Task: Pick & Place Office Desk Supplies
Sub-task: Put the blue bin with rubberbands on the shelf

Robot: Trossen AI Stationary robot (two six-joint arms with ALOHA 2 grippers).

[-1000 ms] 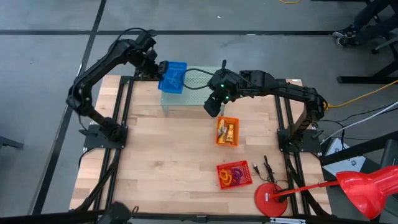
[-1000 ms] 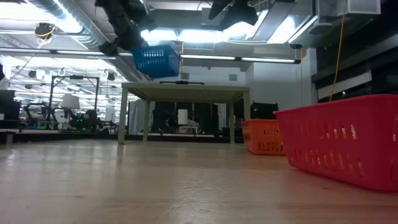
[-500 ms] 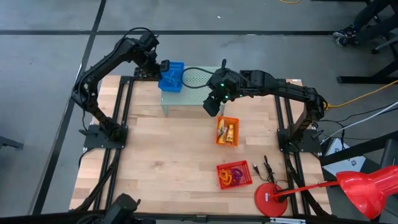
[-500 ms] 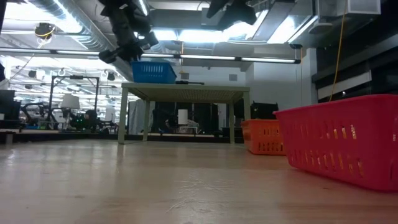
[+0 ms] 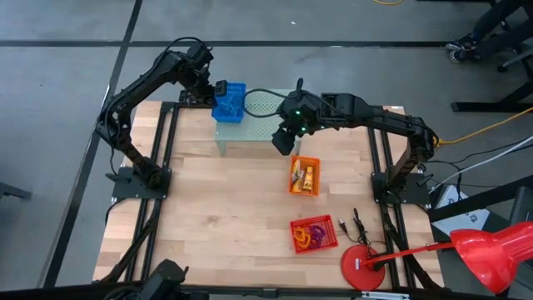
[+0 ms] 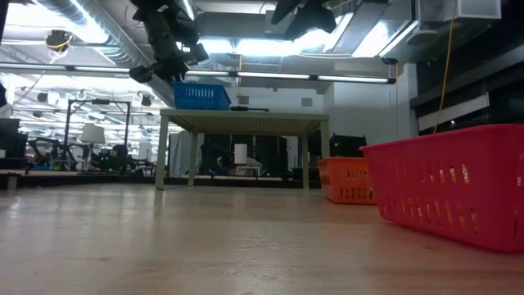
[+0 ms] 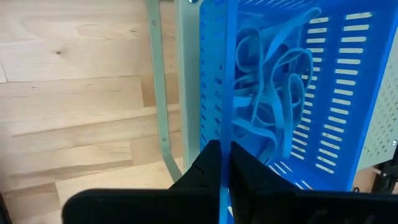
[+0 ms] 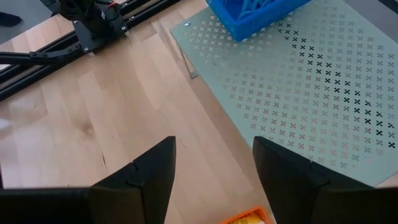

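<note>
A small blue basket holding thin blue loops stands level on the left end of the pale green perforated stand, as the low view also shows. My left gripper is shut on its left wall. My right gripper hangs open above the table by the stand's near edge, touching nothing. An orange basket with yellow-and-white pieces and a red basket with purple and orange loops sit on the table. My left gripper pinches the blue basket's side wall on the table's left side, one finger inside the basket and one outside. It comes slanting down from the table's left. The basket sits level with its bottom on the stand's top.
A big red round-based object stands at the table's near right corner, with dark cables beside it. The stand's right part is bare perforated metal. The table's left and near-left wood holds nothing.
My left gripper came down a little and levelled out over the stand's left end. The blue basket, tilted and held above the stand a second ago, now sits level on the stand's top. The last half second shows no further motion.
</note>
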